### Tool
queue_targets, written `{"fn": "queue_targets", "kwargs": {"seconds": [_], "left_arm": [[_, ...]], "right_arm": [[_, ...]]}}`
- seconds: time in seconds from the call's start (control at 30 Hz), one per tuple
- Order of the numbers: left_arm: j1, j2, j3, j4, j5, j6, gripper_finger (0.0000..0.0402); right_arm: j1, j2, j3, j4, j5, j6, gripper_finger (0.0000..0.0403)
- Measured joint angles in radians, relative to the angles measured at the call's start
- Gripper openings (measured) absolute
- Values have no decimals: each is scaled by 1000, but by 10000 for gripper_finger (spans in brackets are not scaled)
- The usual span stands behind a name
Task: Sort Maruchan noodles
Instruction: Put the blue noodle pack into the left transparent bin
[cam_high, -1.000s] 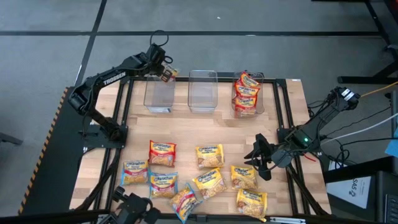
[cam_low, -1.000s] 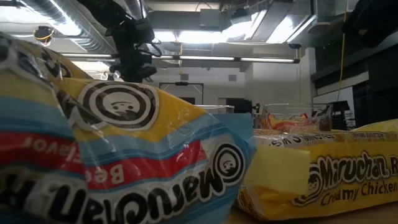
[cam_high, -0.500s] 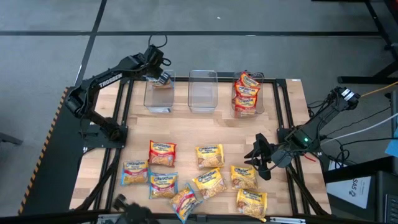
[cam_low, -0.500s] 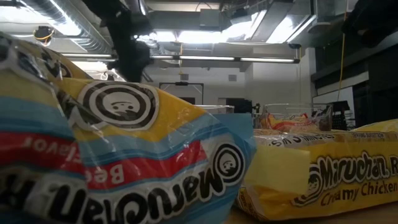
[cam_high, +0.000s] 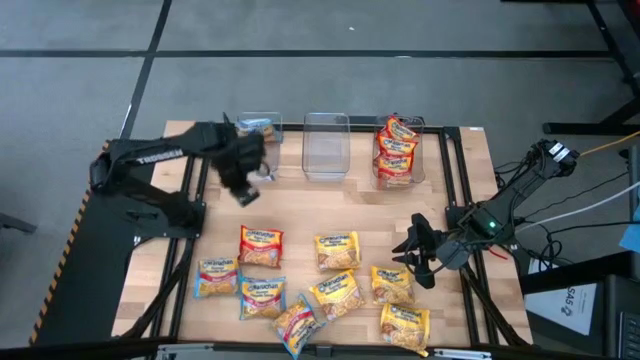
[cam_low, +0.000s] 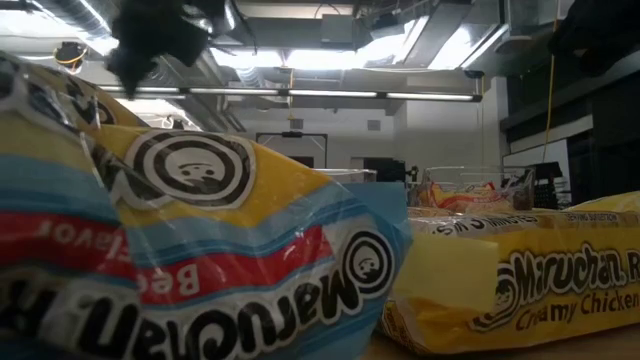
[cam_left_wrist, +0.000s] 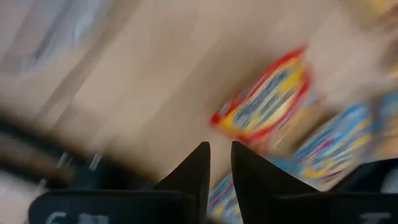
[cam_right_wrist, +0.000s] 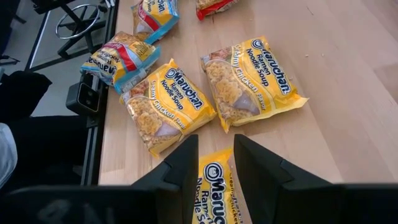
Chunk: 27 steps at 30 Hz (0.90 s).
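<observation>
Several Maruchan packets lie flat on the wooden table's near half: a red-trimmed one (cam_high: 260, 245), blue-trimmed ones (cam_high: 217, 277) (cam_high: 262, 297) and yellow ones (cam_high: 337, 250) (cam_high: 392, 285). One blue packet (cam_high: 258, 127) lies in the left clear bin (cam_high: 256, 150). Red packets (cam_high: 396, 150) fill the right bin. My left gripper (cam_high: 243, 185) is above the table just near of the left bin, narrowly open and empty; its wrist view (cam_left_wrist: 220, 163) is blurred and shows the red-trimmed packet (cam_left_wrist: 267, 102). My right gripper (cam_high: 415, 250) is open and empty over the yellow packets (cam_right_wrist: 252, 81).
The middle clear bin (cam_high: 326, 145) stands between the other two at the far edge and holds nothing. A mixed packet (cam_high: 296, 325) and a yellow one (cam_high: 404, 323) lie by the near edge. Bare wood lies between the bins and the packets.
My left gripper has let go of the blue packet, which now lies in the left bin. The gripper has then swung quickly toward the table's near edge, away from the bin. My right arm has kept still.
</observation>
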Motion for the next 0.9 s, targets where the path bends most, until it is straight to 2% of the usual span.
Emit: {"fn": "queue_targets", "kwargs": {"seconds": [0.1,0.27,0.43,0.57,0.7,0.8,0.9], "left_arm": [[-160,-5,0,-75,-80,-141,60],[-387,-4,-59,-65,-112,-283,60],[-555,-3,-226,-31,-4,-455,60],[-661,-3,-340,146,99,-548,60],[-731,-3,-394,362,162,-606,60],[-770,-2,-402,478,99,-629,60],[-803,-2,-404,492,8,-631,60]], "right_arm": [[0,0,0,0,0,0,106],[0,0,0,2,1,1,106],[0,0,0,3,1,2,106],[0,0,0,3,-1,2,106],[0,0,0,3,-1,1,106],[0,0,0,3,-1,1,106],[0,0,0,3,-2,1,106]]}}
